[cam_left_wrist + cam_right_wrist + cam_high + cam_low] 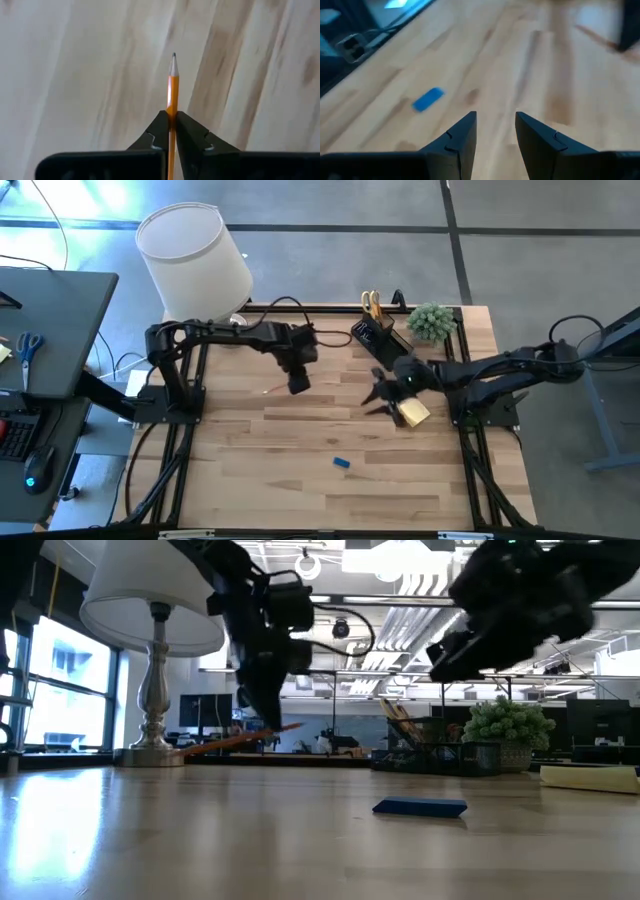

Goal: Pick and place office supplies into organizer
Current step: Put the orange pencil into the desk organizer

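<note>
We work on a pale wooden table in an open office, with a white-shaded lamp at its far left corner.

Our left gripper has its jaws pinched tight on an orange pencil, whose sharpened tip sticks out past the fingers. In the low view the pencil slants just above the tabletop, left of centre.

Our right gripper hangs with its jaws parted and nothing between them, just beside the yellow sticky-note pad on the right half of the table.

The blue eraser lies alone nearer the front edge, well apart from both grippers. The black organizer stands at the far edge, yellow-handled scissors upright in it, beside a small green plant.
</note>
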